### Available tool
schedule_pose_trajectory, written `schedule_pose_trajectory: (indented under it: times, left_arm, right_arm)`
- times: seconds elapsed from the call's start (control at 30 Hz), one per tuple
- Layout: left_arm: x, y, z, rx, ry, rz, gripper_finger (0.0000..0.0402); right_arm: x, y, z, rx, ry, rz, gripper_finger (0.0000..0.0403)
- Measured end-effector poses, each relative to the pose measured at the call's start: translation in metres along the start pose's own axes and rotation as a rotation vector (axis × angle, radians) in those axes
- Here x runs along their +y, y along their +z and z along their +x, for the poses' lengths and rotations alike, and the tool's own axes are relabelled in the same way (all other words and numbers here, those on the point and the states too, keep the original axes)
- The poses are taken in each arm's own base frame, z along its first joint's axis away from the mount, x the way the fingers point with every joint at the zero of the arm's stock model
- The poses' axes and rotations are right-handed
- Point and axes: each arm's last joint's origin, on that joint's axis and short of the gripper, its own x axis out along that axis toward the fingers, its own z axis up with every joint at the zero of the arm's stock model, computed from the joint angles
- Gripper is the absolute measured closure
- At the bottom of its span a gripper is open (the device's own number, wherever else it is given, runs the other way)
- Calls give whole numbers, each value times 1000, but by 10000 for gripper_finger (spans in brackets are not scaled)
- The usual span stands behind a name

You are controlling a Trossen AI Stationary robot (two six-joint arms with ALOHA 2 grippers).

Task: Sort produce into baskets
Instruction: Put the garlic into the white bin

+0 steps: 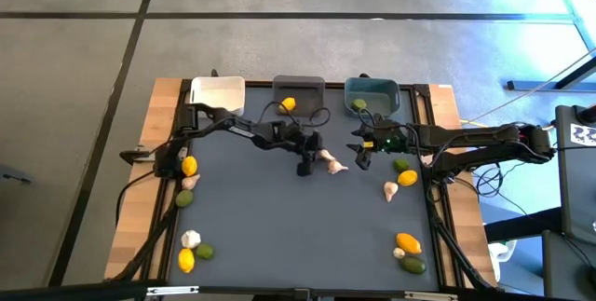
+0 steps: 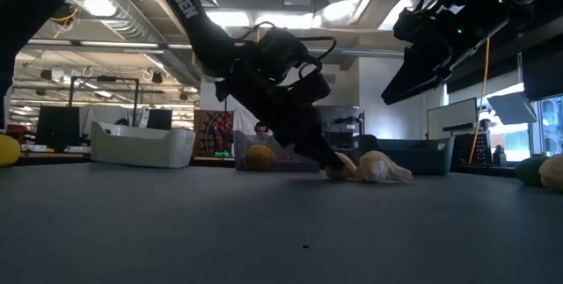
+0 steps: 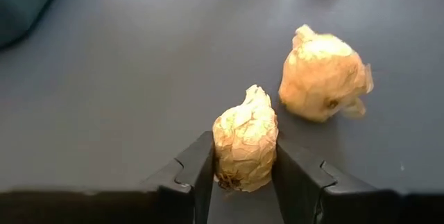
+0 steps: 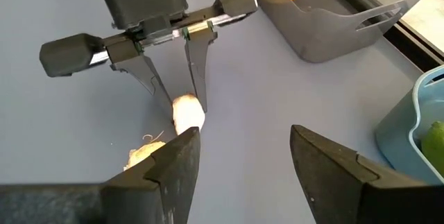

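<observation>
My left gripper [image 3: 243, 175] is at the table's middle, shut on a whitish garlic bulb [image 3: 244, 148]. A second garlic bulb [image 3: 322, 78] lies on its side on the mat just beyond it. My right gripper [image 4: 243, 161] hangs open and empty above the mat to the right of both bulbs, in front of the teal basket [image 1: 371, 94]. The white basket [image 1: 217, 91], the dark grey basket [image 1: 298, 91] with a lemon [image 1: 287, 104] in it, and the teal basket with a lime [image 1: 359, 105] in it stand along the far edge. My left gripper pinches the garlic bulb's two sides [image 3: 220, 151] between its two fingers. The fingers slant down at it from the table's left. In the low view the bulb [image 2: 339, 168] sits at table level, its underside on or just above the mat.
Loose lemons, limes and garlic lie in groups: at the mat's left edge [image 1: 189, 180], near left corner [image 1: 193, 250], right of centre [image 1: 402, 178] and near right corner [image 1: 408, 253]. The mat's middle and near part hold nothing else.
</observation>
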Motion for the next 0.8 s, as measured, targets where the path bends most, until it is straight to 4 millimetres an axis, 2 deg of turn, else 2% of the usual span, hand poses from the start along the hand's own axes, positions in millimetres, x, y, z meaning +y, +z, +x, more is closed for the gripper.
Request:
schedule_pose_trajectory:
  times: [0.13,0.33,0.6,0.8]
  left_arm:
    - [1,8,-15,39,28,-4,276]
    - [0,27,-47,72,34,-9,275]
    - [-2,50,-105,111,89,-2,275]
    - [-3,57,-147,164,144,-55,275]
  right_arm:
    - [0,0,0,-1,0,0,181]
    - [0,0,0,-2,1,1,181]
    - [0,0,0,0,1,5,181]
    - [0,0,0,-1,1,6,181]
